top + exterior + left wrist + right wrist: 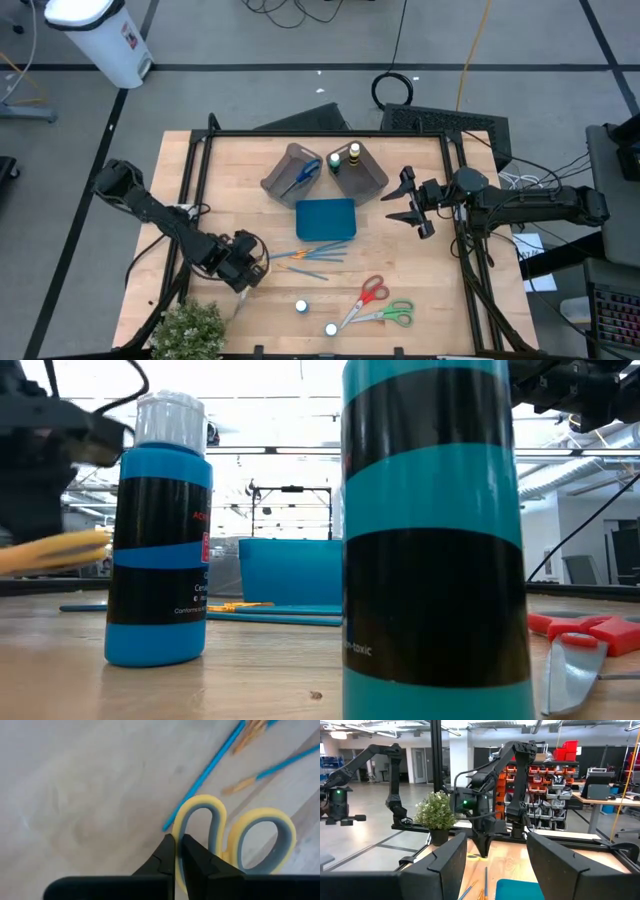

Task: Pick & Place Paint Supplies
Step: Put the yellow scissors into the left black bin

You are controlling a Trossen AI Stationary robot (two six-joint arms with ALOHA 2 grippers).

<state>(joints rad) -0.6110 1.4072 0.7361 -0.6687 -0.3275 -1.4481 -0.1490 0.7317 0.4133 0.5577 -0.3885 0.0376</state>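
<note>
Scissors with yellow handles sit low on the left side of the table, and my left gripper has its fingers pinched together on one handle loop. I judge the loop was picked because it gives thin fingers something to bite. My right gripper waits above the right side of the table, fingers apart, holding nothing.

Blue and orange brushes lie fanned out just beside the yellow pair, below the teal tray. Two paint bottles stand near the front edge. Red scissors and green scissors lie crossed beside them. Two grey bins sit angled behind the tray, one holding blue scissors, the other more bottles; probably the drop point.

Pale wooden table in a dark frame, small potted plant at the front-left corner. Beyond it is a workshop: shelving with red and orange boxes, another dark arm on a stand, grey floor, cables and a white waste bin.
</note>
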